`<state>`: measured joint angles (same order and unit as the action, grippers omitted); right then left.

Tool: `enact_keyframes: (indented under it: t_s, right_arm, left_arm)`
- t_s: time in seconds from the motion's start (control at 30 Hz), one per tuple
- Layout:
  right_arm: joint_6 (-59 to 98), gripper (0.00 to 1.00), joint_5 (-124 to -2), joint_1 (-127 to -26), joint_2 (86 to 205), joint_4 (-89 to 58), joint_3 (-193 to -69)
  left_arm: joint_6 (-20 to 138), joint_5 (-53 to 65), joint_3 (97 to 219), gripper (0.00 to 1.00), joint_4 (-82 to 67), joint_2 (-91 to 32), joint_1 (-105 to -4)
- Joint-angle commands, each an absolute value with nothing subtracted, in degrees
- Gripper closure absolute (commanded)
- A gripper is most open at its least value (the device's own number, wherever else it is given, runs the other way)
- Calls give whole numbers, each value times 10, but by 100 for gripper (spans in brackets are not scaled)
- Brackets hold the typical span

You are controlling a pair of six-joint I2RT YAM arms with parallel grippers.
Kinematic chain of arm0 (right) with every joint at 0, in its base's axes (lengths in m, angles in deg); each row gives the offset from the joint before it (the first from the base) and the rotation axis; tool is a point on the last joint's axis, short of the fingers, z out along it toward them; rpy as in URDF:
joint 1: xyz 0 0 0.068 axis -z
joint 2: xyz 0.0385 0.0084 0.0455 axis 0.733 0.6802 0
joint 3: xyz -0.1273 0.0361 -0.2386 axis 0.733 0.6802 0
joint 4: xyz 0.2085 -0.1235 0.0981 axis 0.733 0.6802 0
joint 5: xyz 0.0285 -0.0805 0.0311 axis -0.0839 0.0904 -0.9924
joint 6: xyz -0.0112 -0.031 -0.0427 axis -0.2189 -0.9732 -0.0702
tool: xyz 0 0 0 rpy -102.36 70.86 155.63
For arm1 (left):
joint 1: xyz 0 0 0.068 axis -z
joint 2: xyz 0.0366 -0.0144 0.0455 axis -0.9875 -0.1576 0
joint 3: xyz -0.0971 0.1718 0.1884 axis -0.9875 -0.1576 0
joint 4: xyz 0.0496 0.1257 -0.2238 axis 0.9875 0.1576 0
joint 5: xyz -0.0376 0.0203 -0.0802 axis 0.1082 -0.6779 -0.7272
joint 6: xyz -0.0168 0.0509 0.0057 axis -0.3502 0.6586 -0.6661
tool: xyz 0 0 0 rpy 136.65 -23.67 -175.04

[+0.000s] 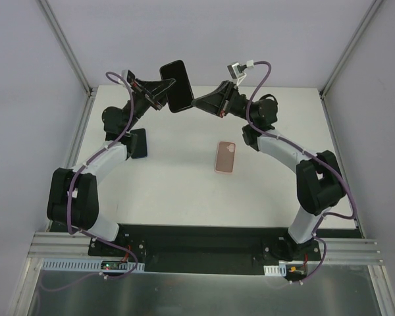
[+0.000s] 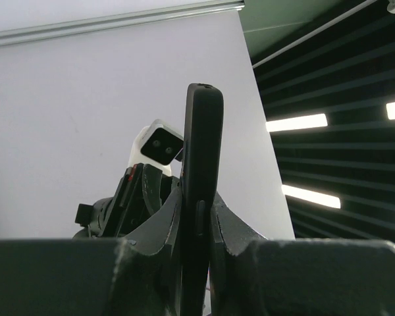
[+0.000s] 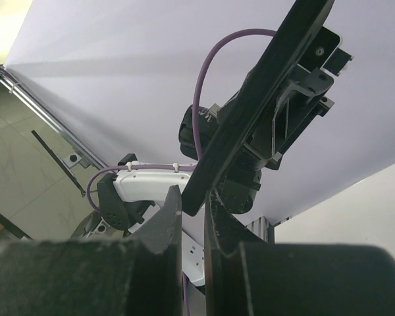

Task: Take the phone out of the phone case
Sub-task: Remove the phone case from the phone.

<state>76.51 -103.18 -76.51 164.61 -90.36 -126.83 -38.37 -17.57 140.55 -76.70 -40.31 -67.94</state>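
The black phone is held up in the air over the back of the table, bare, between both grippers. My left gripper is shut on its left long edge. In the left wrist view the phone stands edge-on, clamped between the fingers of that gripper. My right gripper is shut on the phone's lower right corner. The right wrist view shows the phone slanting up from that gripper's fingertips. The salmon-pink phone case lies flat on the white table, apart from both grippers.
A dark blue flat rectangular object lies on the table beside the left arm. White enclosure walls with metal posts surround the table. The arm bases sit on a black rail at the near edge.
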Motion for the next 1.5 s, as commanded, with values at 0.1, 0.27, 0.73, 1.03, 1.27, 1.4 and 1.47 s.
enact_keyframes:
  t_s: [0.1, 0.27, 0.73, 1.03, 1.27, 1.4, 1.47]
  right_arm:
    - [727, 98, -1075, -779, 1691, -1041, -1290]
    - [724, 99, -1094, -780, 1705, -1041, -1291]
    - [720, 97, -1227, -788, 1737, -1041, -1359]
    - [727, 98, -1310, -786, 1754, -1040, -1392]
    - [729, 98, -1326, -776, 1759, -1040, -1408]
    - [734, 98, -1334, -769, 1762, -1040, -1412]
    - [734, 99, -1344, -768, 1762, -1040, -1414]
  left_arm:
    - [-593, -162, 1445, 100, -1019, -355, -664]
    - [-594, -159, 1449, 100, -1019, -352, -664]
    - [-606, -140, 1475, 100, -1019, -344, -664]
    - [-617, -149, 1430, 100, -1019, -331, -664]
    - [-621, -154, 1394, 100, -1014, -321, -657]
    - [-625, -154, 1387, 100, -1014, -320, -657]
    - [-628, -154, 1386, 100, -1014, -319, -658]
